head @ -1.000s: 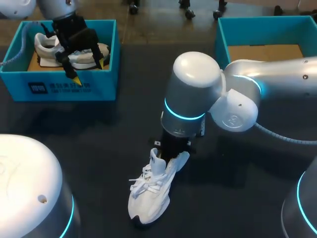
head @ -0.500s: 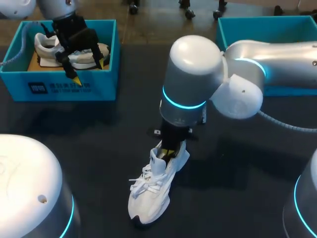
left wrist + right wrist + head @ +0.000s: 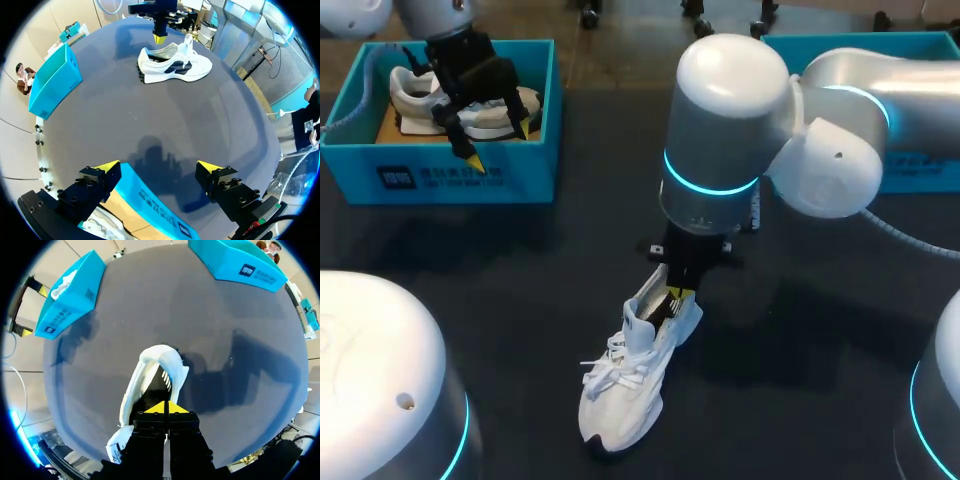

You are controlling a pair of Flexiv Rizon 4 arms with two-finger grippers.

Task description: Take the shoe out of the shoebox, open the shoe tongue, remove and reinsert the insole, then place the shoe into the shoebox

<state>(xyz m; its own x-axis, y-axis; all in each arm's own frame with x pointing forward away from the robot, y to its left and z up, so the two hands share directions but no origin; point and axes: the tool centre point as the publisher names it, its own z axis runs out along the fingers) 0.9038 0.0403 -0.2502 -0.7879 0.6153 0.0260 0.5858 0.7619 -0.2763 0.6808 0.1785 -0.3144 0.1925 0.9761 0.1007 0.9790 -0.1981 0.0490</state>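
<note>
Head view gives you the risk most clearly. Your right hand [image 3: 676, 296] stands over the heel opening of the shoe [image 3: 625, 385], which lies on the dark surface [image 3: 520, 260] between the two boxes. Its fingers are pressed together on nothing, and the dark insole lies inside the shoe.

I judge that the whole insole sits inside the shoe. If the hand catches there, the shoe may lift or tip over with it, because nothing holds it down. The thin edge may also slip out of the pinch.

Your left hand [image 3: 498, 140] hangs spread and empty over the left shoebox [image 3: 440, 180], well apart from the shoe.

Right wrist view shows the two yellow tips closed flat together, which the head view half hides, and the insole inside the shoe. Left wrist view alone shows the shoe from its side, resting flat on its sole.
</note>
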